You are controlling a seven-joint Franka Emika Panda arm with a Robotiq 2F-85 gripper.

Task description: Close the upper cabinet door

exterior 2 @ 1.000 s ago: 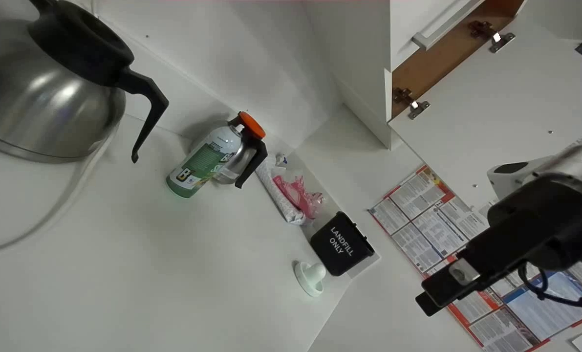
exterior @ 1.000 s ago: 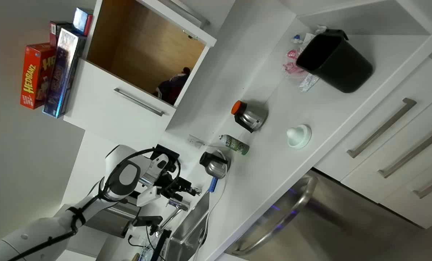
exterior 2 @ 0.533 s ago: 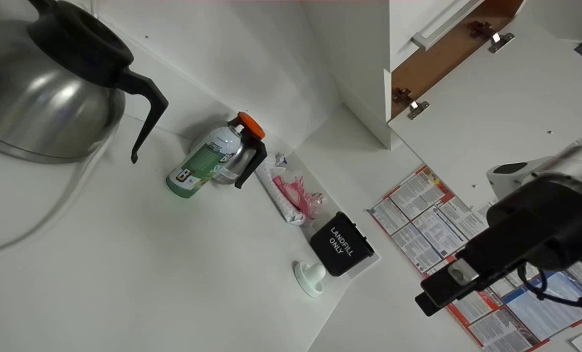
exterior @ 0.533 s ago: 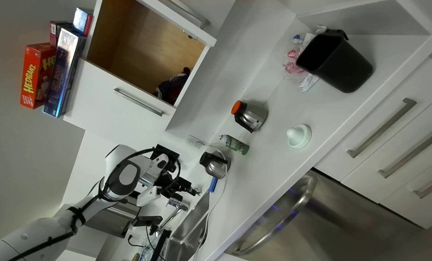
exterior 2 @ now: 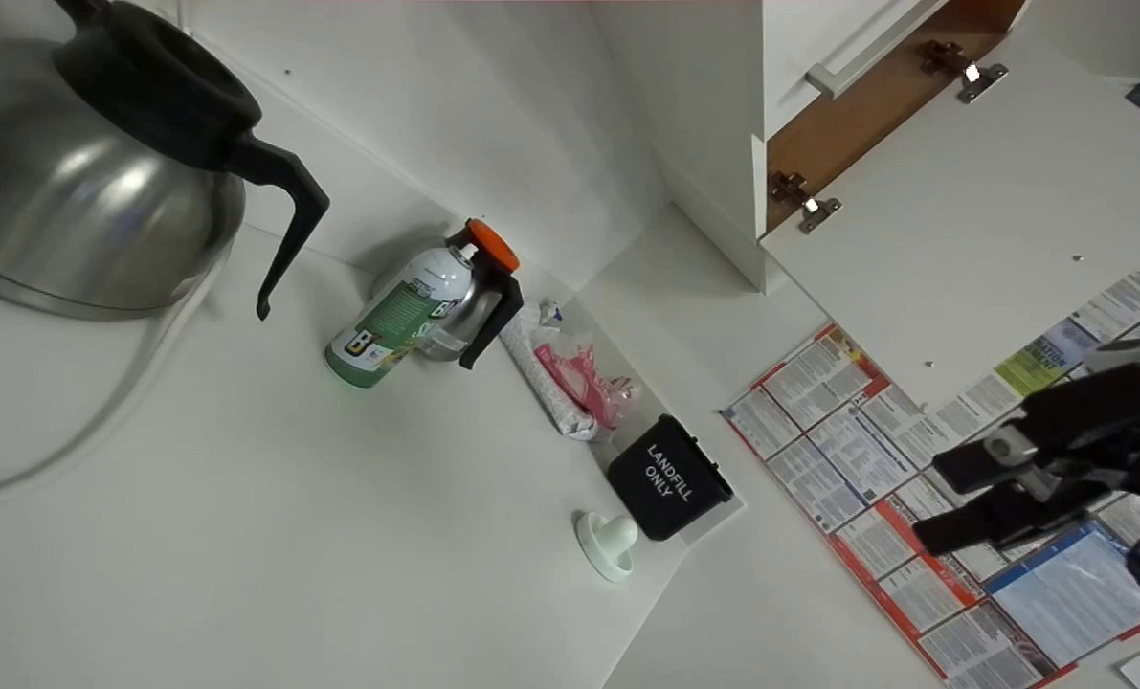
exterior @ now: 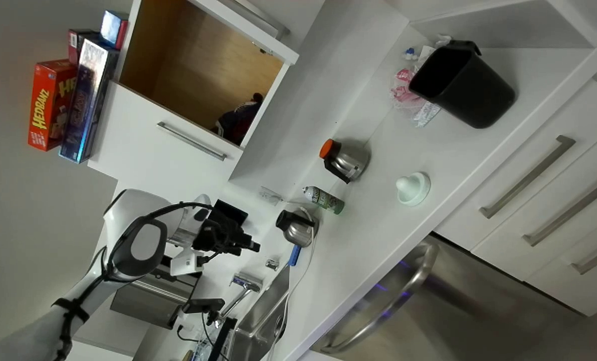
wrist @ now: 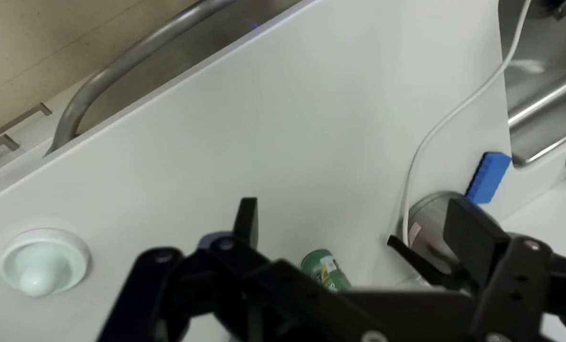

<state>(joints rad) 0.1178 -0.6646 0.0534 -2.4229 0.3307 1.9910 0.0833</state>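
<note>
Upper cabinet door [exterior 2: 962, 220] is wide open: plain white panel swung out on two metal hinges [exterior 2: 820, 215], the cabinet's [exterior: 208, 55] brown inside exposed, dark bundle [exterior: 240, 120] in a corner of it. Next door along [exterior: 148, 150], with a bar handle [exterior: 191, 141], is closed. My gripper [wrist: 351, 221] has its fingers spread wide; wrist view shows counter [wrist: 321, 133] and part of a spray can [wrist: 324, 268] in the gap. I see it well apart from the cabinet, wall papers [exterior 2: 809, 450] behind it in an exterior view. Can stands between the orange-lidded jug [exterior: 351, 161] and black-lidded jug [exterior 2: 100, 201]. Blue block [wrist: 488, 179] just beside the latter, near the sink [wrist: 530, 95]. Also on the counter: pale green dish [exterior: 413, 189], pink bag [exterior 2: 584, 383], black bin [exterior 2: 670, 483] marked LANDFILL ONLY. Game boxes [exterior: 52, 108] sit on the cabinet top.
</note>
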